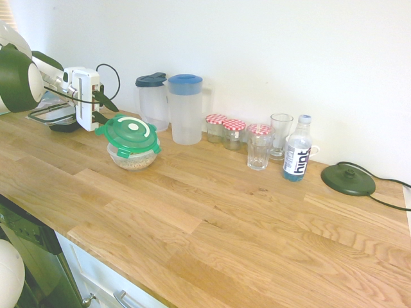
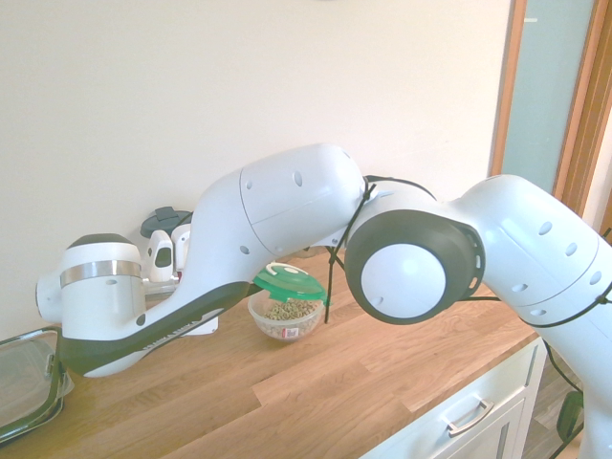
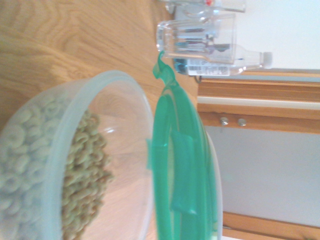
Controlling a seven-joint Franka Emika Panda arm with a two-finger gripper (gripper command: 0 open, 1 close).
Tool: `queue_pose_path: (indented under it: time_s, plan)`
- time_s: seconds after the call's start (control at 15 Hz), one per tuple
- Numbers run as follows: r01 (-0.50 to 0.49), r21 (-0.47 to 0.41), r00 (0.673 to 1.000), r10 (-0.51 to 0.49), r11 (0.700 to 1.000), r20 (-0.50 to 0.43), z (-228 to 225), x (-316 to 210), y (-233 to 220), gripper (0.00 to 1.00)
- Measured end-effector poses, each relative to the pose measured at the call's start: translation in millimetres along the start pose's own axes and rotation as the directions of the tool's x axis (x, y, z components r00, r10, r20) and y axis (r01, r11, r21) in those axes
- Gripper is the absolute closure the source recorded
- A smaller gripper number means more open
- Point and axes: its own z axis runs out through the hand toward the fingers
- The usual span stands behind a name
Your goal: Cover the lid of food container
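The lid [image 1: 130, 133] is translucent green with a white centre disc; the clear food container [image 1: 132, 158] holds tan cereal. Two jugs: one with a dark lid [image 1: 151, 80], one with a blue lid [image 1: 185, 81]. Small jars have red-and-white checked caps [image 1: 234, 124]. The tabletop [image 1: 212, 224] is striped light oak.

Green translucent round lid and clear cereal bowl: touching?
Touching. In the first exterior view the green translucent lid sits tilted on the clear cereal bowl's rim; one edge rests there, not seated flat.
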Motion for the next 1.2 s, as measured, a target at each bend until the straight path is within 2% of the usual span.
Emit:
queue_pose_path:
  time_s: [0.33,0.6,0.87,1.07,1.2]
  plan:
    - [0.058,0.124,0.988,-0.075,0.991,0.132,-30.4,13.4,27.9,0.0]
    - [0.088,0.301,0.95,-0.171,0.95,0.26,-35.3,68.8,95.9,0.0]
    - [0.038,0.509,0.884,-0.267,0.86,0.385,-5.3,122.0,158.2,0.0]
    - [-0.04,0.64,0.824,-0.336,0.768,0.455,28.0,152.5,189.4,0.0]
    - [-0.119,0.709,0.789,-0.367,0.695,0.492,56.7,173.6,210.4,0.0]
